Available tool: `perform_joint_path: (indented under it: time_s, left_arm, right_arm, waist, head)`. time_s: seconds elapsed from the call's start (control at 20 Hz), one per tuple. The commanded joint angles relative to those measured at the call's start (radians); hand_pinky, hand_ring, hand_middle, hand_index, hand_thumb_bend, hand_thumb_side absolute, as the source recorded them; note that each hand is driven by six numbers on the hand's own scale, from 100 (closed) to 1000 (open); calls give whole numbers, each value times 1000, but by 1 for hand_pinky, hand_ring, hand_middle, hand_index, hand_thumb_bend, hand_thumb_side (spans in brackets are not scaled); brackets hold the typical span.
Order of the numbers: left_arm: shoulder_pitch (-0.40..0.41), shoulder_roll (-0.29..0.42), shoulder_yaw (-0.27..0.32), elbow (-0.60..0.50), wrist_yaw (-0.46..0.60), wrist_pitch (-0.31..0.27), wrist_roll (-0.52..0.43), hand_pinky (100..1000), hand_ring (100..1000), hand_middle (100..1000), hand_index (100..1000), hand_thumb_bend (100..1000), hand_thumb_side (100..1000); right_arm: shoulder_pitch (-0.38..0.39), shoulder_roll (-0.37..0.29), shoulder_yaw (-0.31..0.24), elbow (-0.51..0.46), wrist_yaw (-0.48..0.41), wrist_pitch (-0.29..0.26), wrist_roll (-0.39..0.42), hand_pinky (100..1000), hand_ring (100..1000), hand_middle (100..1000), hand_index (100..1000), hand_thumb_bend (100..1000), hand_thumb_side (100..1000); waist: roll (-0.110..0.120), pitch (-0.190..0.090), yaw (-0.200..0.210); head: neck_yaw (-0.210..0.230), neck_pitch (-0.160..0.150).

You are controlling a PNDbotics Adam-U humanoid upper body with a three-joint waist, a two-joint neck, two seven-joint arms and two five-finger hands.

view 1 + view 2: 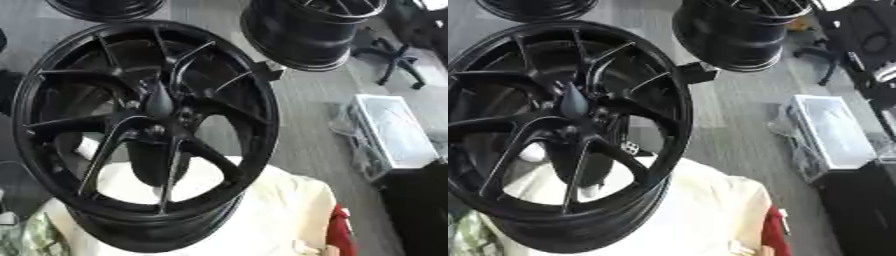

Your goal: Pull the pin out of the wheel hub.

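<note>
Lying flat on cloth (280, 210): blk wheel hub (156, 131)

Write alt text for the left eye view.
A large black multi-spoke wheel hub fills the frame, lying flat on a cream cloth. A second black wheel sits on the grey floor behind, a clear plastic box to the right; no robot hands show.

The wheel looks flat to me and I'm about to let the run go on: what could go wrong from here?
1. The black wheel lies flat on a cream cloth, so tugging at its middle could tip or slide it.
2. The pin at the hub is dark against dark spokes, so a hand may grab a spoke instead.
3. Neither hand is in view, so the approach cannot be checked.
</note>
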State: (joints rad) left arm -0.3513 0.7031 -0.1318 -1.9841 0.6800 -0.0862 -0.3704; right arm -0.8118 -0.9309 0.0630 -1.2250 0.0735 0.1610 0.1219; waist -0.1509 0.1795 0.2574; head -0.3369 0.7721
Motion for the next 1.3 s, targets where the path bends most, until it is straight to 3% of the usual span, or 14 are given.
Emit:
perform_joint_path:
  time_s: [0.05, 0.25, 0.5, 0.55, 0.6, 0.65, 0.7, 0.75, 0.8, 0.85, 1.1, 1.3]
  left_arm:
    - [-8, 17, 16, -16, 3, 1, -1, 705, 1000, 935, 751, 100, 696]
    - [-1, 16, 25, -16, -4, -3, 4, 705, 1000, 935, 751, 100, 697]
    - [6, 14, 36, -16, -14, -12, 11, 704, 1000, 936, 751, 100, 701]
    - [8, 13, 36, -16, -18, -11, 11, 704, 1000, 936, 751, 100, 702]
    - [9, 11, 36, -16, -21, -10, 11, 704, 1000, 937, 751, 100, 706]
    - [11, 9, 36, -16, -24, -8, 11, 704, 1000, 938, 751, 100, 709]
    - [12, 8, 35, -16, -28, -5, 10, 704, 1000, 938, 751, 100, 709]
    - [14, 7, 35, -16, -31, -3, 9, 703, 1000, 938, 751, 100, 711]
    - [14, 6, 34, -16, -34, -2, 8, 703, 1000, 938, 751, 100, 711]
    - [14, 6, 33, -16, -36, -1, 7, 703, 1000, 938, 751, 100, 710]
    - [15, 5, 33, -16, -40, 0, 6, 703, 1000, 939, 751, 100, 712]
    - [18, 5, 35, -16, -42, 0, 6, 703, 1000, 940, 751, 100, 713]
  right_arm:
    - [61, -118, -81, -18, -53, 8, -62, 644, 414, 105, 301, 100, 100]
    - [266, -193, -198, -32, -118, 24, -166, 639, 420, 128, 335, 100, 100]
    - [498, -165, -344, -32, -96, 29, -312, 664, 479, 222, 461, 100, 100]
    - [532, -150, -364, -28, -75, 33, -332, 680, 508, 275, 513, 100, 100]
    - [562, -135, -381, -25, -53, 40, -343, 718, 613, 460, 695, 100, 100]
    - [595, -115, -399, -19, -29, 43, -346, 749, 702, 586, 790, 100, 100]
    - [624, -97, -415, -12, -7, 45, -343, 749, 702, 586, 790, 100, 100]
    - [652, -82, -429, 0, 14, 50, -337, 792, 782, 725, 847, 153, 125]
    - [676, -70, -440, 14, 37, 57, -333, 803, 798, 751, 853, 185, 175]
    - [700, -57, -452, 32, 58, 70, -336, 839, 834, 811, 874, 242, 338]
    - [773, -2, -483, 74, 98, 126, -380, 857, 840, 846, 907, 311, 429]
    - [799, 19, -495, 77, 109, 138, -392, 850, 831, 837, 906, 344, 412]
  waist:
    - [7, -21, -7]
    - [8, -13, -13]
    - [12, 1, -16]
    - [11, 3, -17]
    - [11, 5, -17]
    - [10, 6, -19]
    - [9, 6, -20]
    - [8, 7, -21]
    - [8, 7, -21]
    - [7, 8, -21]
    - [6, 8, -20]
    - [6, 10, -20]
  head:
    - [17, -2]
    - [47, -2]
    - [85, -2]
    - [90, -2]
    - [92, -2]
    - [95, -2]
    - [97, -2]
    - [99, -2]
    - [99, -2]
    - [100, -2]
    - [104, -2]
    - [106, -2]
